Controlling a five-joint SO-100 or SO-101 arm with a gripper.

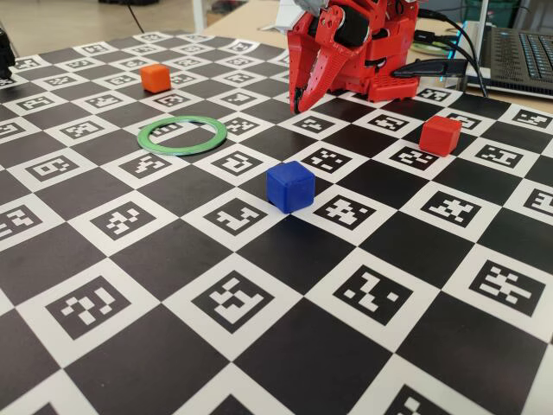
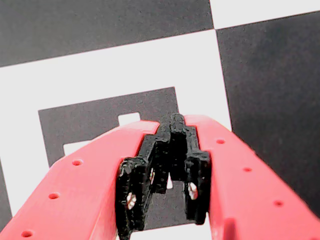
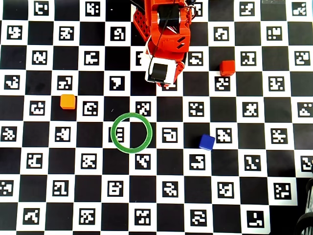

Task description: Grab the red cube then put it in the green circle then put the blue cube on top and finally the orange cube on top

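Red cube (image 3: 227, 67) alone near board edge (image 3: 308, 98), well apart from closed fingers (image 2: 172, 131).

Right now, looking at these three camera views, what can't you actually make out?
- Wrist view: none of the cubes nor the green circle appear; the gripper fills the lower frame over a marker square.
- Overhead view: the gripper's fingertips are hidden beneath the arm's own body.
- Fixed view: the arm's upper part is cut off by the top edge.
- Fixed view: the far faces of the red cube, blue cube and orange cube are turned away.
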